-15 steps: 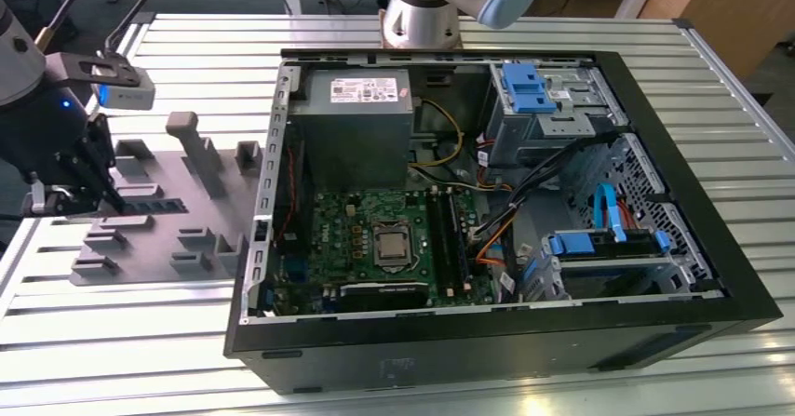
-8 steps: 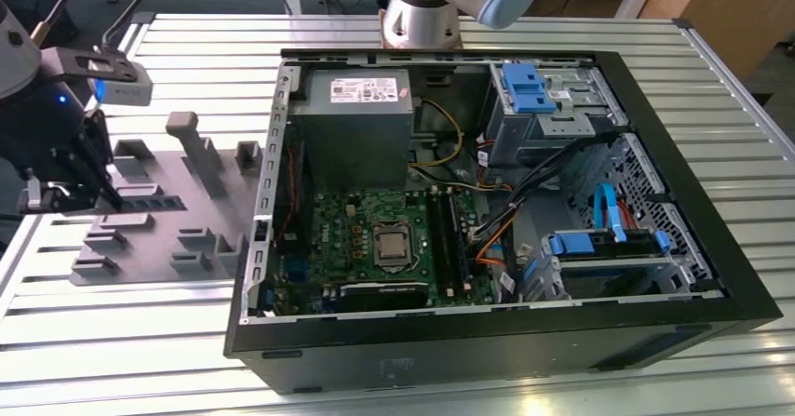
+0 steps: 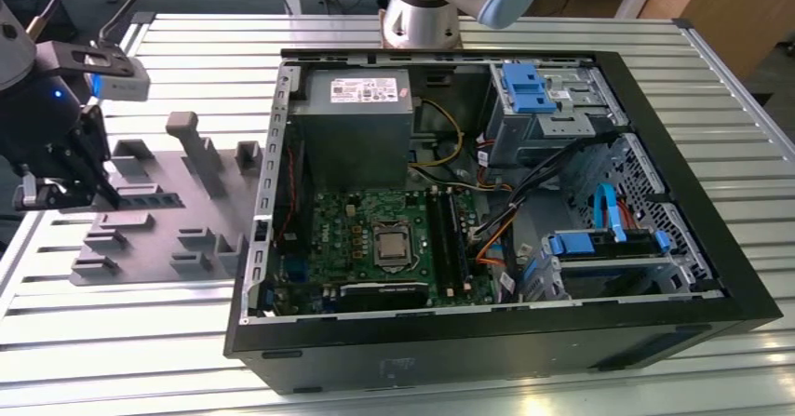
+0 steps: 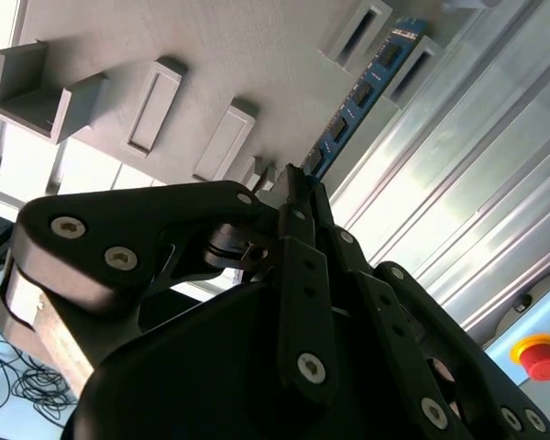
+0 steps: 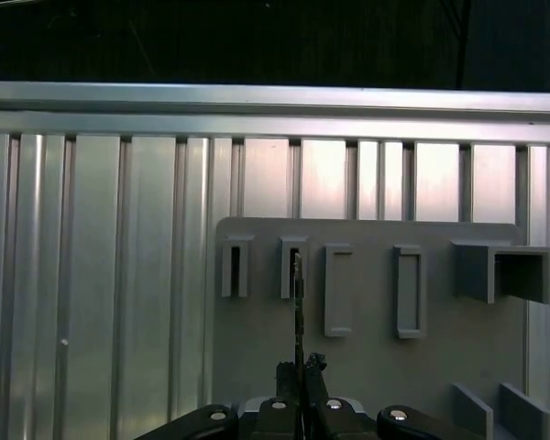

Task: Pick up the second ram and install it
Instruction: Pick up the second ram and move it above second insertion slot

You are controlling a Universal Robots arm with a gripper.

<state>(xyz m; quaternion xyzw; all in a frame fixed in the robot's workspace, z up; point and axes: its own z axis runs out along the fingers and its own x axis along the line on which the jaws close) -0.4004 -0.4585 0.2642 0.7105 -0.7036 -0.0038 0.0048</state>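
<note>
The end effector (image 4: 298,188) is closing its fingers flat against the two broad faces of the second ram (image 4: 359,90), pinching it at one end so that the rest of the blue-green board is running straight out ahead of the fingertips. In the first wrist view the same stick (image 5: 298,302) is showing edge-on as a thin dark line, its far end reaching to a narrow slot in the grey tray (image 5: 367,367); whether that end is sitting inside the slot or hanging just clear of it cannot be told. In the exterior view the end effector (image 3: 69,197) is hovering over the tray on the slatted bench (image 3: 435,34), well apart from the open computer case (image 3: 695,276) and the black memory slots (image 3: 445,239) on its board. The stick is looking light, stiff and thin, with chips and edge contacts that are likely fragile, so a hold on the flat faces near an end, away from the contact edge, is seeming soundest, though such an end grip is probably leaving it free to pivot.
</note>
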